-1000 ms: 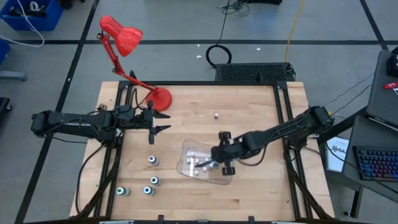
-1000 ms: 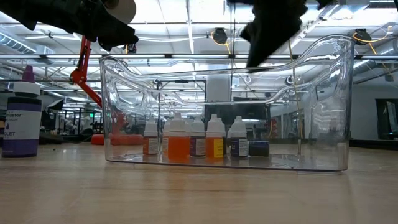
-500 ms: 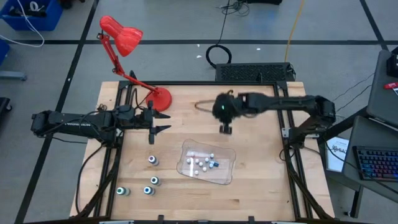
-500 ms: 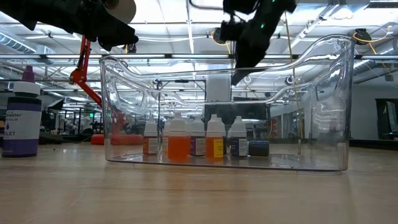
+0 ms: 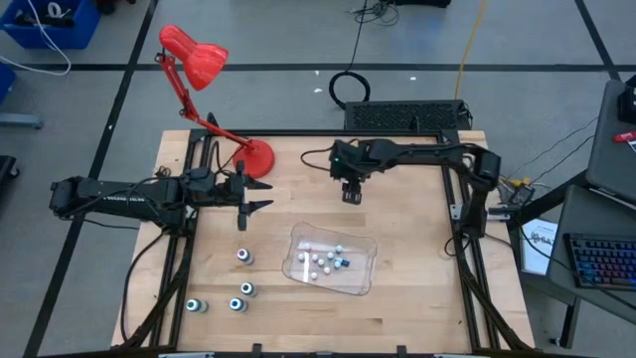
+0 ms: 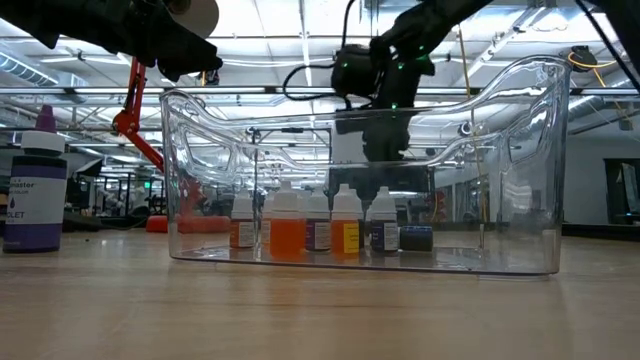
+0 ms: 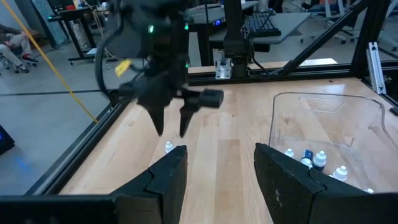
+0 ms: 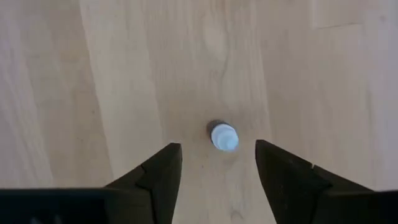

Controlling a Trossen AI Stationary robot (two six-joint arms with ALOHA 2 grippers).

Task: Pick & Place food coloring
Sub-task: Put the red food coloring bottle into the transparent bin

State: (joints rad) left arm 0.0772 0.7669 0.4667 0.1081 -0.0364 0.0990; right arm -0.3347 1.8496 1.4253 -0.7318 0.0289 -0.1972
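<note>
At the near edge of the table, around seven o'clock from its middle, four slightly larger bottles with teal tops stand loose on the wood, two of them close together. Just right of them, at about six o'clock, sits the clear tray. Inside it is a cluster of small food coloring bottles; from table height they stand upright in a row, showing orange, yellow and dark contents, with one lying on its side at the right end.

At nine o'clock the left gripper hangs above the wood at the table's left side, its fingers parted with nothing between them. From its wrist camera the two fingers frame the far arm and the tray.

Farther back, at about twelve o'clock, the right gripper points down over the rear of the table. Its fingers stand apart and empty. Directly below them, seen between the two, a single small bottle with a whitish cap stands upright on the bare wood, untouched by either finger.

At eleven o'clock, the red lamp has its round base on the table's rear left corner.
</note>
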